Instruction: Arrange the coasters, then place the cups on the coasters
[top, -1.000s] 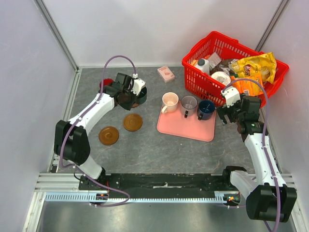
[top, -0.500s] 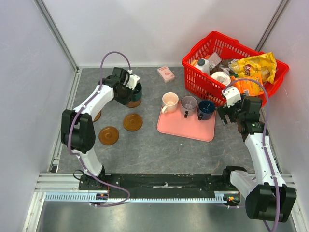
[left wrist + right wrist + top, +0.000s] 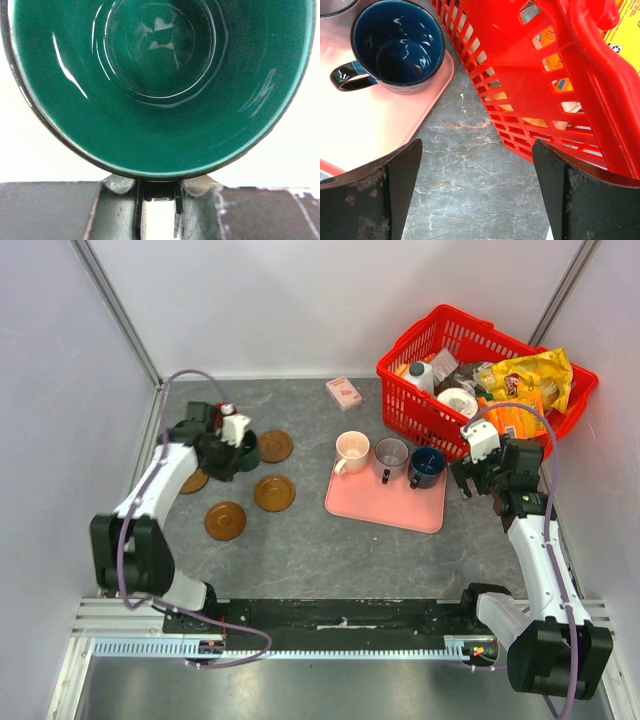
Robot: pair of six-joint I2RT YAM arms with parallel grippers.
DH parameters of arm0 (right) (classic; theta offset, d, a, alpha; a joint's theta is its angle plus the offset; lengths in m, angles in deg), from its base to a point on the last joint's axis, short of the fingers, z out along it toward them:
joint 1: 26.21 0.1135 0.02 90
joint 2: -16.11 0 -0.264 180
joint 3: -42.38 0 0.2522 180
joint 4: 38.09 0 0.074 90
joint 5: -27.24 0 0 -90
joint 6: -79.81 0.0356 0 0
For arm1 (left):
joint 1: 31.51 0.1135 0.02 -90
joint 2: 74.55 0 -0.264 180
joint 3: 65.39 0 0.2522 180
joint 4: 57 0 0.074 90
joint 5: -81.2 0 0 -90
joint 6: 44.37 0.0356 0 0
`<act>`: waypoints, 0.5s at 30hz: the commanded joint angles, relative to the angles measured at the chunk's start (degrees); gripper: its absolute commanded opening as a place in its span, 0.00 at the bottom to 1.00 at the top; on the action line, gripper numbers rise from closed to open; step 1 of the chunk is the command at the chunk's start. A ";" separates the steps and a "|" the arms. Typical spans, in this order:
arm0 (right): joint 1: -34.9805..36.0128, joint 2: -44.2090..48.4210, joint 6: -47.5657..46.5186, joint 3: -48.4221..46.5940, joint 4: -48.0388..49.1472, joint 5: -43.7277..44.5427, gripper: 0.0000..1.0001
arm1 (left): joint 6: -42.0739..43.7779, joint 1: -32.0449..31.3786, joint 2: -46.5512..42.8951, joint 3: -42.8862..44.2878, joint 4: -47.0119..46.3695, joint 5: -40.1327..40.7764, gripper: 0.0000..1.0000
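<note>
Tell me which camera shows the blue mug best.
Right wrist view: the blue mug sits close, inside and handle clear. The top view shows it small on the pink tray; the left wrist view misses it.

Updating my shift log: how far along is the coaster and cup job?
Done: five coasters lie spread at left, one bearing the red mug. In hand: the left gripper clamps the dark green mug near them. Left: the cream mug, grey mug and navy mug sit on the pink tray; the right gripper is open, empty.

The left arm (image 3: 150,487) and right arm (image 3: 541,560) have white links, black joints, lilac cables.
</note>
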 commanded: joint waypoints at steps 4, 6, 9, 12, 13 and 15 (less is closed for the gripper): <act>-0.36 0.91 1.09 -2.11 -1.51 -3.98 0.98 | 7.94 20.79 -12.72 -7.76 0.06 -6.35 0.02; -0.44 1.08 1.18 -2.46 -2.13 -4.68 0.98 | 8.21 25.20 -12.03 -9.35 -1.00 -7.58 0.02; -0.44 1.52 1.27 -2.46 -2.13 -5.65 0.98 | 7.42 29.08 -8.17 -10.23 -2.84 -9.25 0.02; -0.44 1.96 1.27 -2.37 -2.39 -6.09 0.98 | 5.32 29.53 -5.26 -9.36 -5.21 -9.96 0.02; -0.36 2.13 1.18 -2.37 -2.57 -6.00 0.98 | 4.43 29.44 -4.12 -8.83 -6.18 -9.53 0.02; -0.44 2.57 1.09 -2.37 -2.57 -6.09 0.98 | 2.76 29.53 -1.84 -7.08 -8.20 -8.21 0.02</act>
